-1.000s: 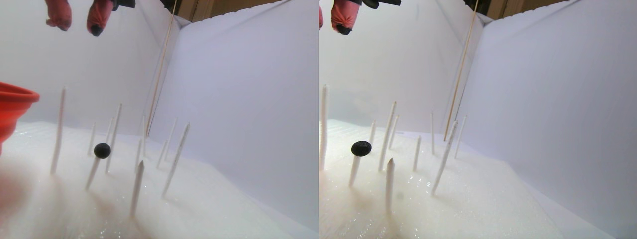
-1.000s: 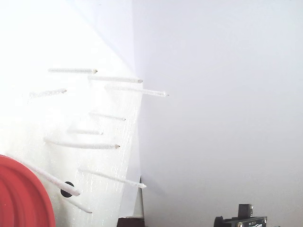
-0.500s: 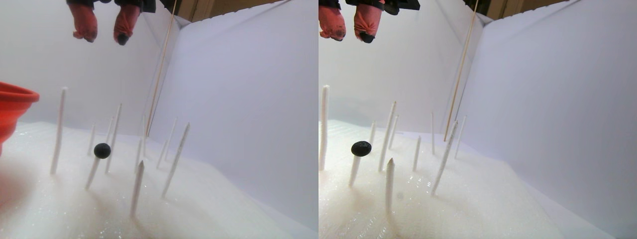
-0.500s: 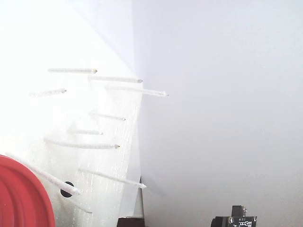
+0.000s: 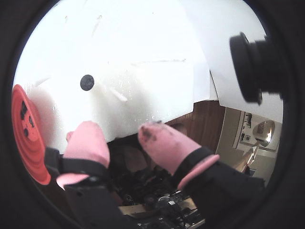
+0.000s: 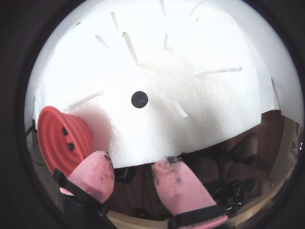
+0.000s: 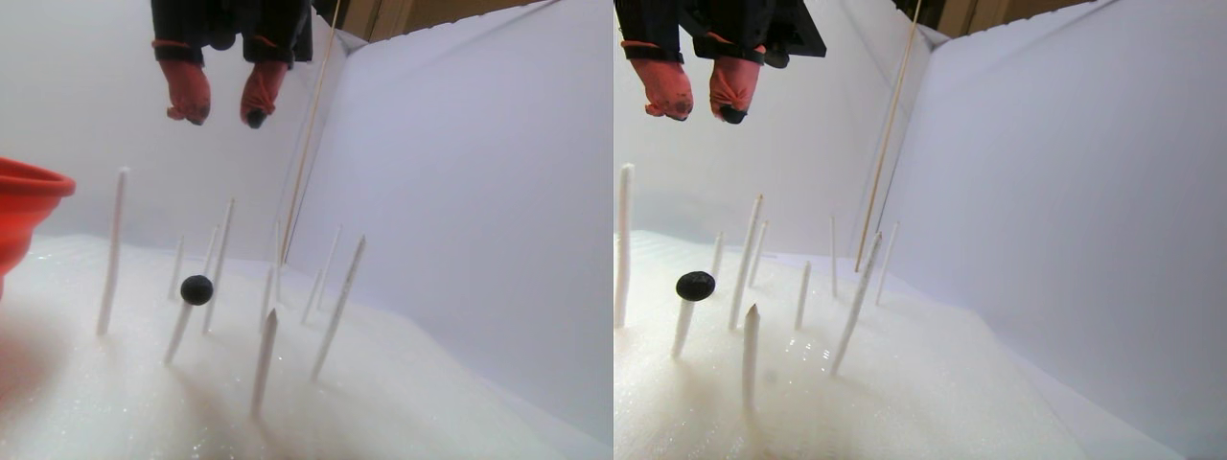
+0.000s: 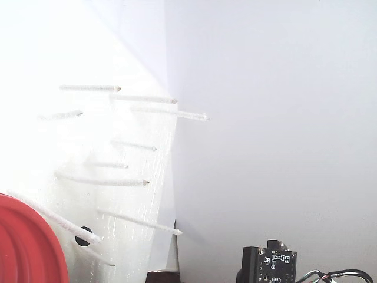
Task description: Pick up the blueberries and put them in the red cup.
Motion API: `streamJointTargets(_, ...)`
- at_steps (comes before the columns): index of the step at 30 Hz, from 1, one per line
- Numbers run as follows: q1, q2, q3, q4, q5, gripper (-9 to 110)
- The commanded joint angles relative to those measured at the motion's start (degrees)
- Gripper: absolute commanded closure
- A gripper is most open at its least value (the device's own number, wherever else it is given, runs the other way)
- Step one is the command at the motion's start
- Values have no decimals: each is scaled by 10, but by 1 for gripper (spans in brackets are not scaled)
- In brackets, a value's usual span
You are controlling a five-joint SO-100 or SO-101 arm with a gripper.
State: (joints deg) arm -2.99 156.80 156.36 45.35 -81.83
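Observation:
One blueberry (image 7: 196,289) sits on the tip of a short white stick in the stereo pair view. Both wrist views show it as a black ball (image 5: 86,82) (image 6: 139,99). In the fixed view it peeks out behind a stick (image 8: 84,234). The red cup (image 6: 55,126) stands at the foam's left edge with at least three dark blueberries (image 6: 64,130) inside it; it also shows in the other views (image 5: 28,143) (image 7: 24,206) (image 8: 26,247). My pink-tipped gripper (image 7: 222,118) hangs high above the sticks, open and empty (image 5: 119,133) (image 6: 135,162).
Several thin white sticks (image 7: 337,307) stand at angles in the white foam base (image 7: 403,383). White walls (image 7: 460,192) close in the back and right. A wooden rod (image 7: 312,125) leans in the corner. A black part of the arm (image 8: 268,262) shows at the fixed view's bottom.
The gripper has come down and moved right in the stereo pair view, its fingers a little closer together. The black arm part has risen further into the fixed view. The blueberry has stayed still.

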Motion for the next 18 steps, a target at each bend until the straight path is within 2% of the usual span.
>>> streamJointTargets(1, 11, -31, -6, -37, -3, 86)
streamJointTargets(18, 4, -117, 17, -123, -6, 86)
